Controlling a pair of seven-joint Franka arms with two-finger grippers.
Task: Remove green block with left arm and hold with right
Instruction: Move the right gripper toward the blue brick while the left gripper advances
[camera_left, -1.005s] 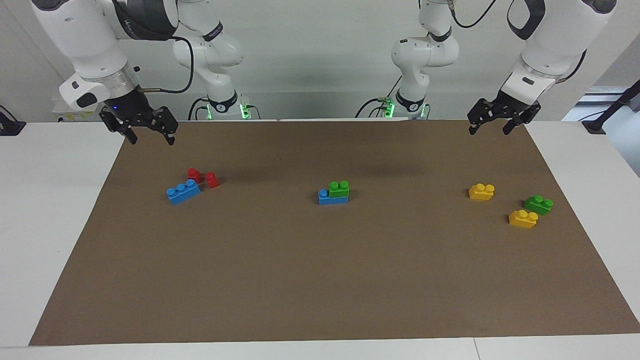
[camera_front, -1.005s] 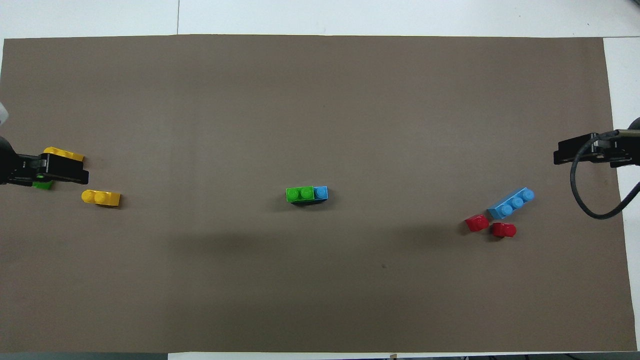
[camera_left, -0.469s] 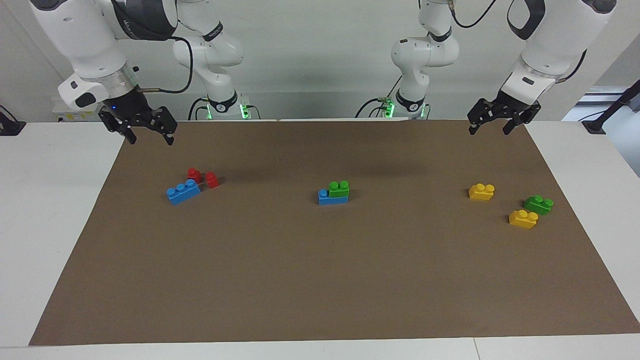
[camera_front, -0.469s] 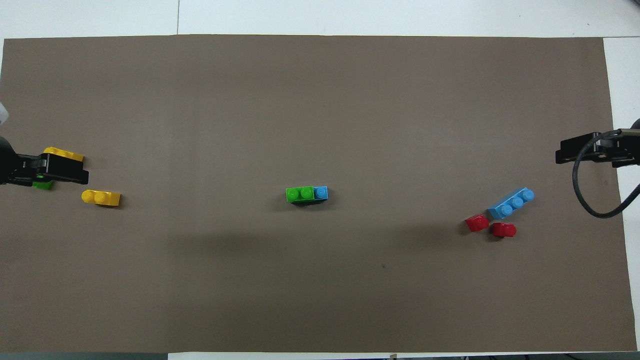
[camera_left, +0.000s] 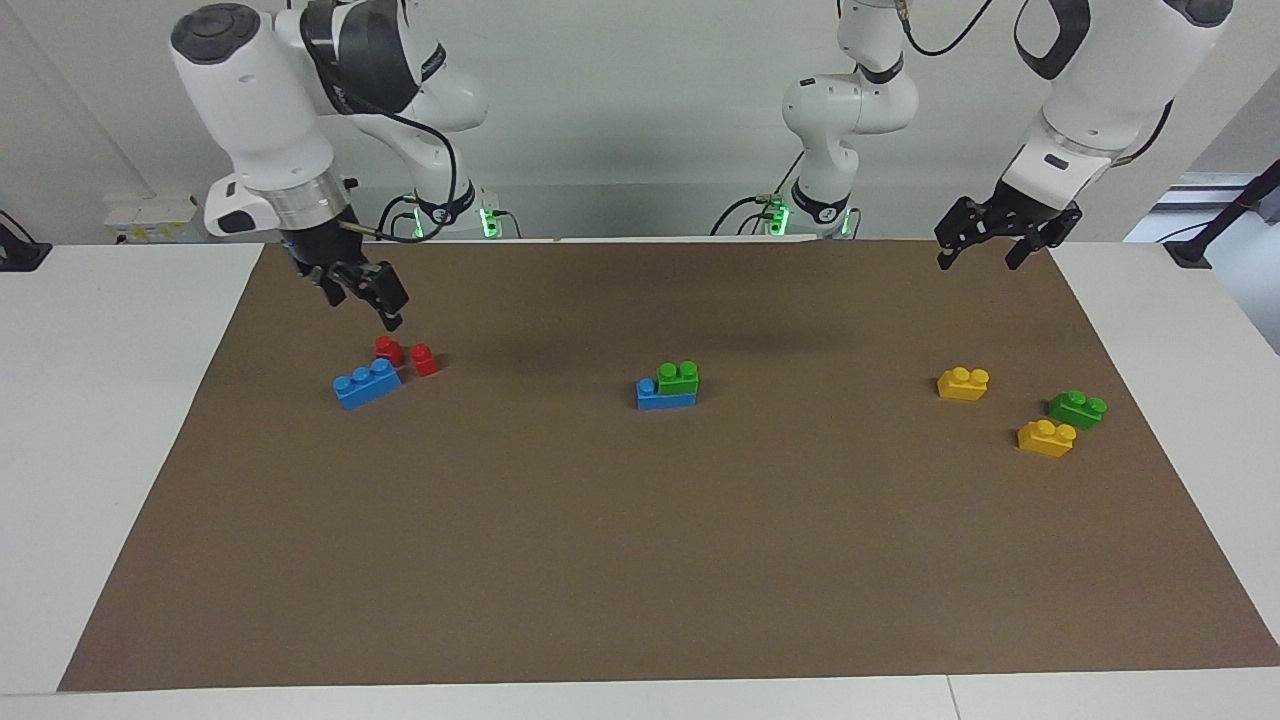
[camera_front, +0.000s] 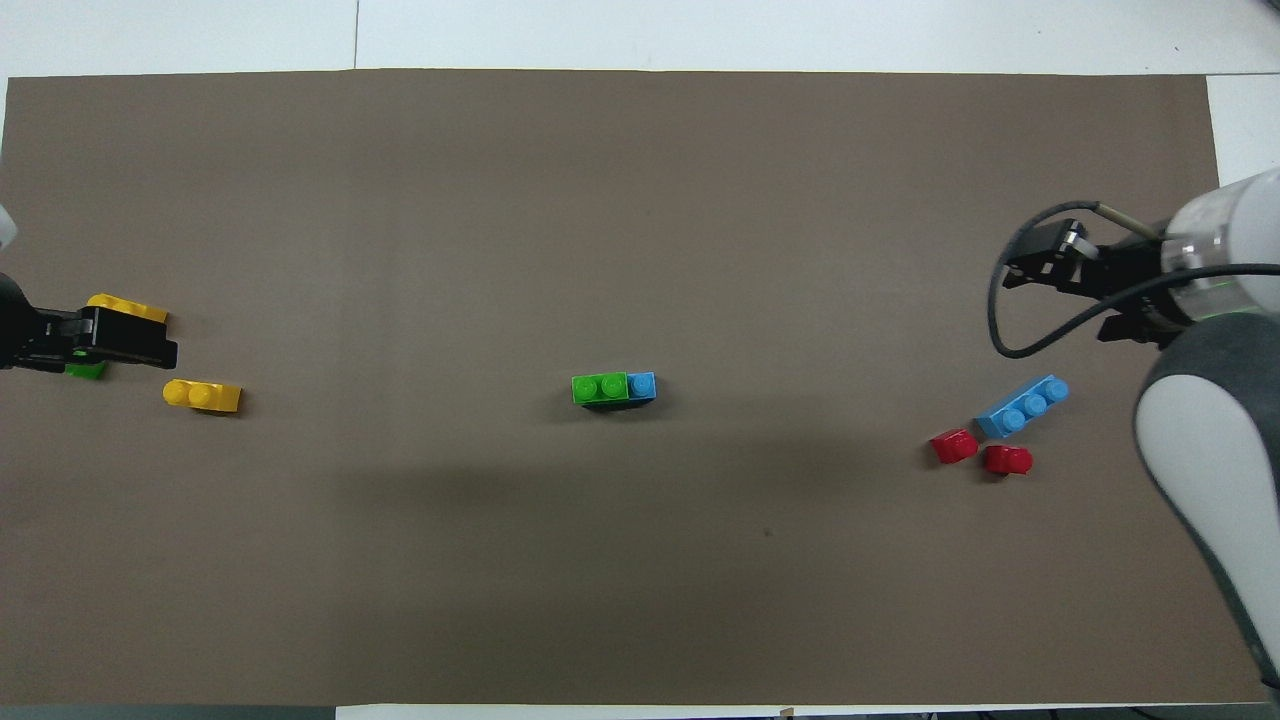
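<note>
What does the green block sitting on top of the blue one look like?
The green block is a small, shiny, bright green plastic brick with two round studs on top. It sits upright, pressed onto a longer blue brick in the middle of the brown mat. It covers most of the blue brick, leaving one blue stud showing toward the right arm's end. Nothing else touches it; neither gripper is over it.

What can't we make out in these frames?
Overhead view: small green two-stud plastic brick at the left arm's end, mostly covered by the raised left end effector; a yellow two-stud plastic brick beside it partly covered.
Both views: blue plastic brick mid-mat, top mostly hidden under the bright green two-stud block stacked on it.
Overhead view: right end effector above the brown mat, arm cut off by the frame edge.
</note>
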